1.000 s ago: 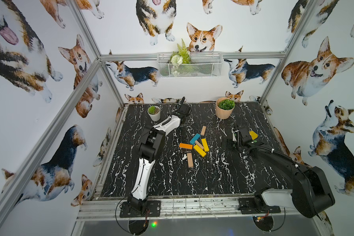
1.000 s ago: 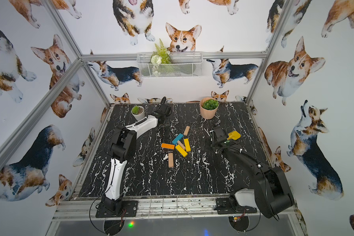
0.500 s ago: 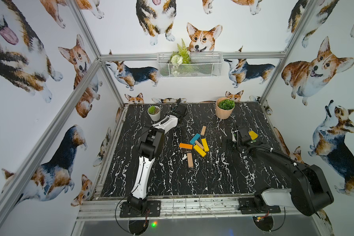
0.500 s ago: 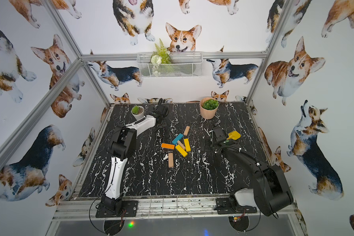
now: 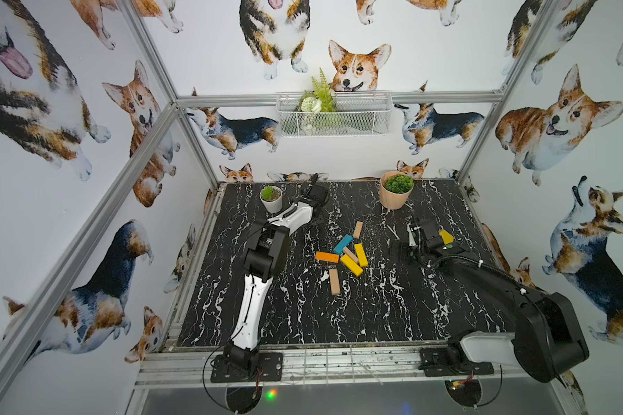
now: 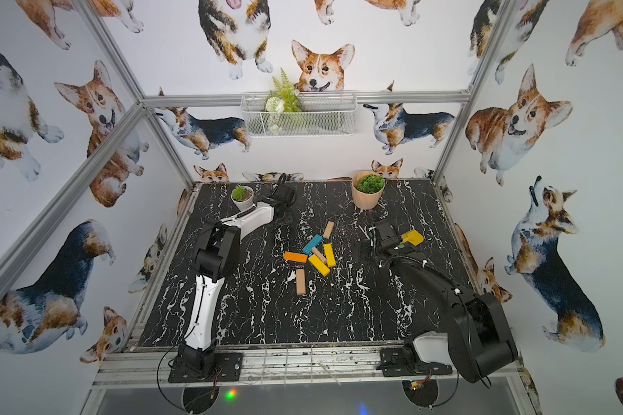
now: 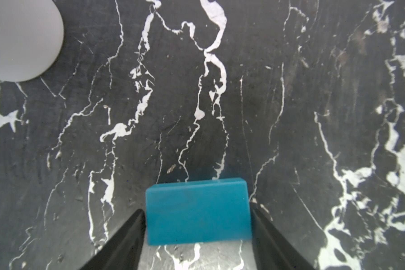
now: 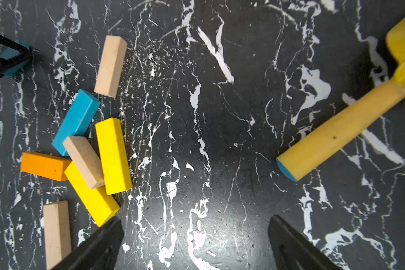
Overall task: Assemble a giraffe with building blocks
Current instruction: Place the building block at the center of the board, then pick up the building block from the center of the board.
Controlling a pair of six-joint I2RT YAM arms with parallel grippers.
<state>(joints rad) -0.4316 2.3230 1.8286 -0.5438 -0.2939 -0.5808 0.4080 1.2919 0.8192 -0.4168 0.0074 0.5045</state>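
Straddling a teal block, left gripper: clamped or not, cannot tell; right gripper apart.

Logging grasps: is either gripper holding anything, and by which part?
The left gripper flanks a teal block on two opposite sides; clamped or loose cannot be told. The right gripper holds nothing.

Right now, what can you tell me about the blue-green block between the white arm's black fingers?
The teal block is a small rectangular plank, seemingly painted wood, evenly coloured and unmarked. It appears to rest on the black marbled table, near the white pot and well apart from the pile of other blocks. The left gripper has one black finger close against each side of it. Whether they squeeze it cannot be told.
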